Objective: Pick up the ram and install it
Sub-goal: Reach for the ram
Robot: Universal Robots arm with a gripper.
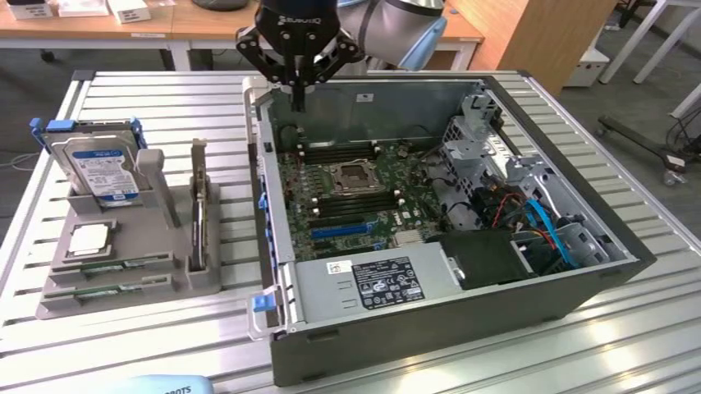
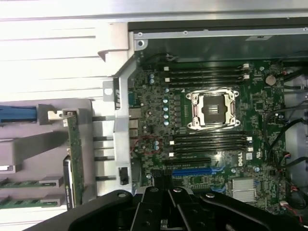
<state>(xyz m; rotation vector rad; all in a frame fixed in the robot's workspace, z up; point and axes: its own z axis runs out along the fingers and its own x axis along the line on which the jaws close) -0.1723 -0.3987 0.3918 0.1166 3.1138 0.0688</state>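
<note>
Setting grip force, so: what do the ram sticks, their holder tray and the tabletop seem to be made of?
Ram sticks: green circuit board, matte, carrying small dark chips. Holder tray: even matte grey throughout, probably plastic. Tabletop: pale slatted metal with a soft sheen and long grooves, likely aluminium.

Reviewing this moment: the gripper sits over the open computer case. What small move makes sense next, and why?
Probably a sideways move toward the exterior view's left, over the grey tray, opening on the way. The gripper hangs shut above the case with nothing seen between its fingers, the ram sticks lie in the tray, and the motherboard's memory slots look empty.
</note>
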